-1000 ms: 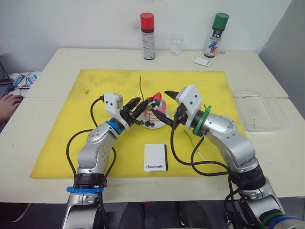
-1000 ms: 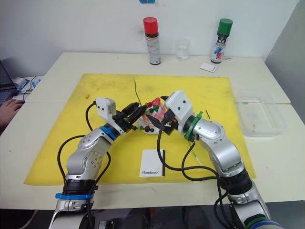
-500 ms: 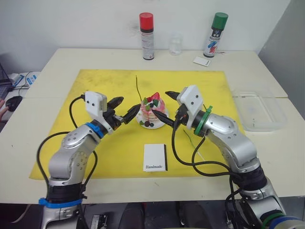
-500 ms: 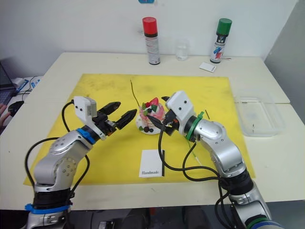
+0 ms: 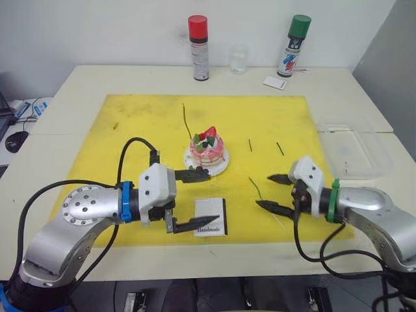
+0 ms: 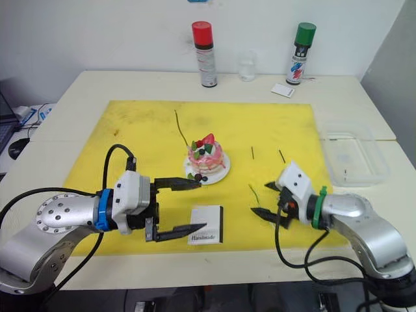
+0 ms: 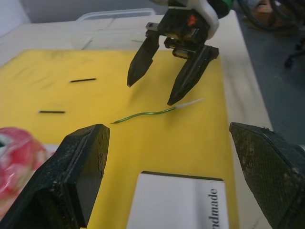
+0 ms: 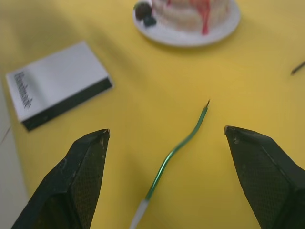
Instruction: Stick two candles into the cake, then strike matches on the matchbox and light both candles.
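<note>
Right gripper [image 5: 277,193], fingers spread wide and empty, hovers low at the lower right of the yellow mat [image 5: 130,123], around the white end of 1 green candle [image 5: 256,188] lying flat. Left gripper [image 5: 195,200], also open and empty, hovers well above the matchbox [image 5: 211,216] at lower centre. The cake [image 5: 207,149] sits mid-mat with the other candle [image 5: 186,121] standing at its upper-left side; 2 matches [image 5: 265,147] lie to its right. That thin, wavy candle may roll or slip free if the fingers close off-centre against the mat.
</note>
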